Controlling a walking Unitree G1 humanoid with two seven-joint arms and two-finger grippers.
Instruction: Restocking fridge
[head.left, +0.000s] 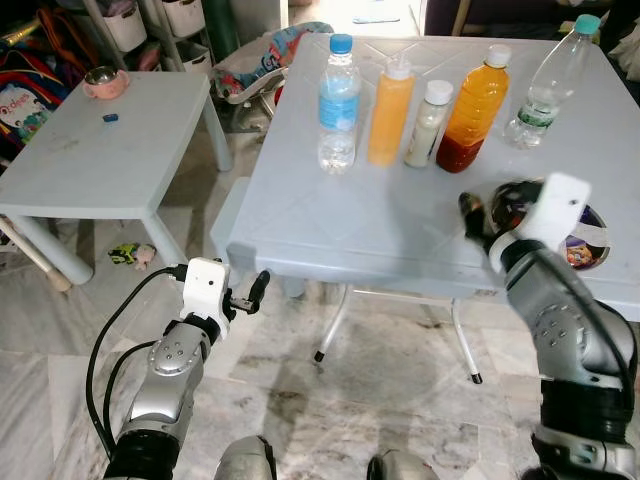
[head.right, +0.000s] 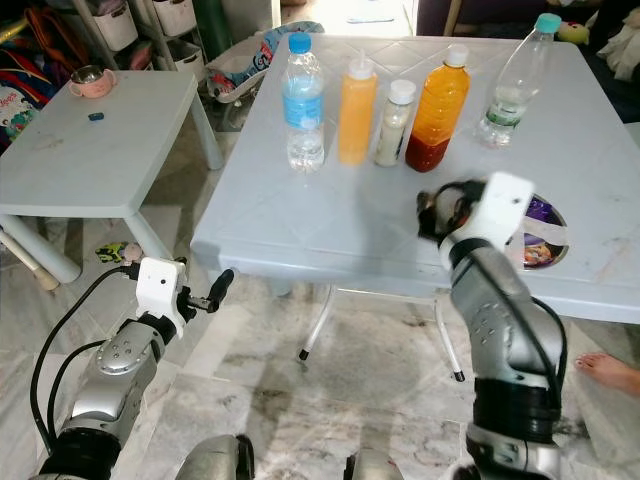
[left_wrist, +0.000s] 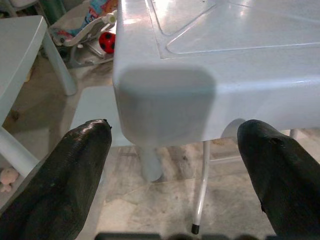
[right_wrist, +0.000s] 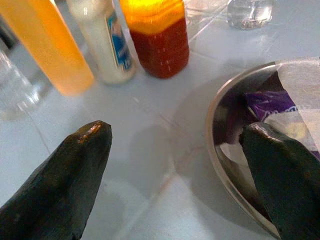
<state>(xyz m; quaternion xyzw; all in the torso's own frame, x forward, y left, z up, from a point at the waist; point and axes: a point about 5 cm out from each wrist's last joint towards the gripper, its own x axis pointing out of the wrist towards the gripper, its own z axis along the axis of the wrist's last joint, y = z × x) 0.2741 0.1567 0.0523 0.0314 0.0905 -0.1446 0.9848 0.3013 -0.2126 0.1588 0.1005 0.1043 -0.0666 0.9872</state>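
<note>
Scanning L to R: left hand (head.left: 258, 288) low, below desk (head.left: 330, 230) corner, fingers wide apart, empty. Bottle row upright mid-desk, water bottle (head.left: 338, 105) to oil bottle (head.left: 473, 110). Right hand (head.left: 478, 222) over desk, spread wide, empty; oil bottle nearest, ahead and slightly left.

Five bottles (head.left: 413, 105) stand in a row on the table (head.left: 330, 225), bowl (head.left: 588, 240) right.
</note>
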